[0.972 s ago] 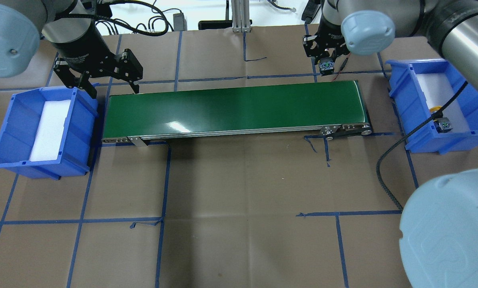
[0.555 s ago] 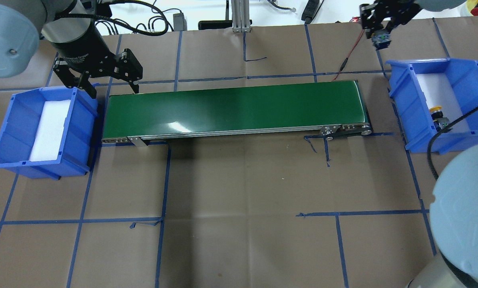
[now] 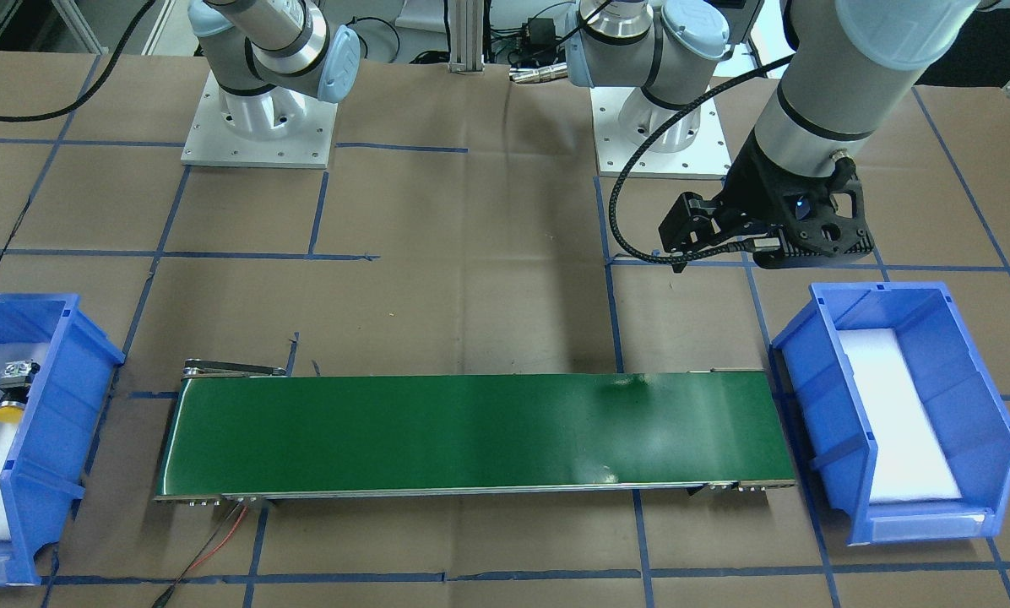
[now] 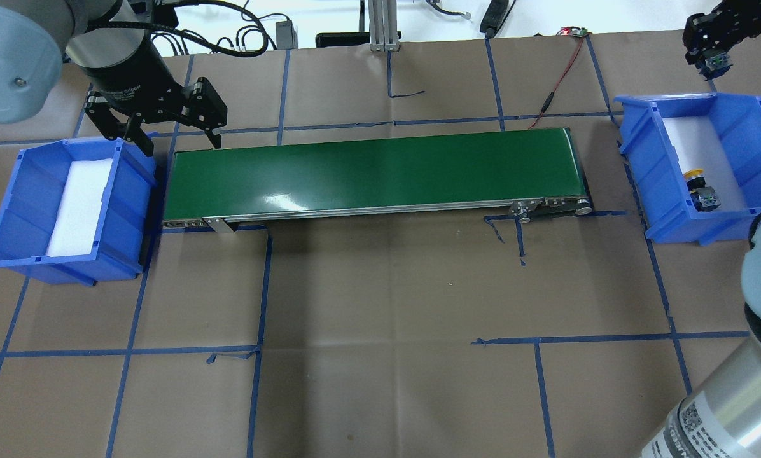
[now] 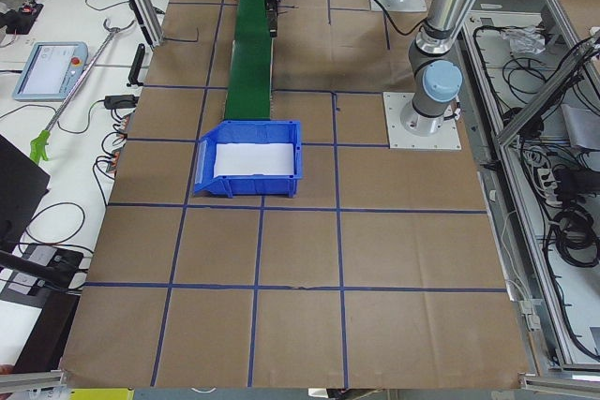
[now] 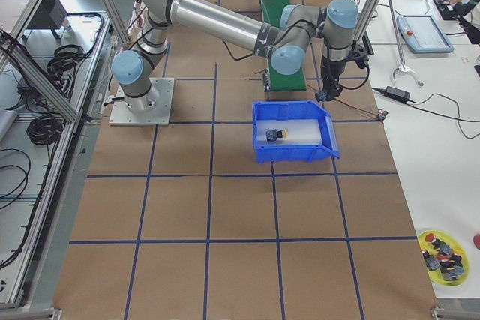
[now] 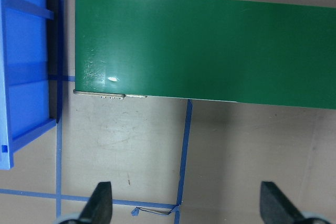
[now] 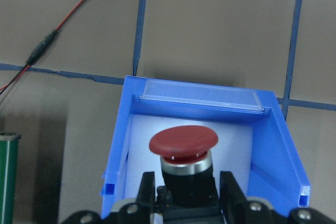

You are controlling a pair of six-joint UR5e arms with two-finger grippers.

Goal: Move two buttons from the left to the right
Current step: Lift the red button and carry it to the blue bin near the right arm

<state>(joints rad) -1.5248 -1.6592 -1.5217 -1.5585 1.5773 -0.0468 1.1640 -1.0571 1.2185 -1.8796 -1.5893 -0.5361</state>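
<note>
1. Overhead: the left pincer [image 4: 181, 144] hangs at upper left with its fingers spread wide and nothing between them. It is over bare bench beside the belt [image 4: 374, 172]. The right pincer [image 4: 711, 62] is in the upper right corner, above the top edge of the right bin [image 4: 648, 172], and is clamped on a small dark part. The yellow button [image 4: 698, 186] lies on its side in the lower part of the right bin.
2. Front: the yellow button [image 3: 11, 393] sits in the right bin at the left edge of the frame. The left bin [image 3: 817, 397] is at right and shows only white padding. The left pincer is above it in the frame, and its fingers are partly hidden from this side. The right pincer is out of frame.
3. Left side: the left bin [image 5: 248, 180] is at centre and the belt runs up from it. The pincers are too small to judge.
4. Right side: the right pincer [image 6: 323, 94] hangs at the upper right corner of the right bin, with the yellow button [image 6: 274, 135] inside.
5. Left wrist: both fingertips [image 7: 102, 203] show at the bottom, far apart, over bare bench [image 7: 252, 150].
6. Right wrist: the red button [image 8: 184, 142] stands upright, gripped at its body by both fingers [image 8: 146, 187]. It is over the near end of the right bin.
</note>
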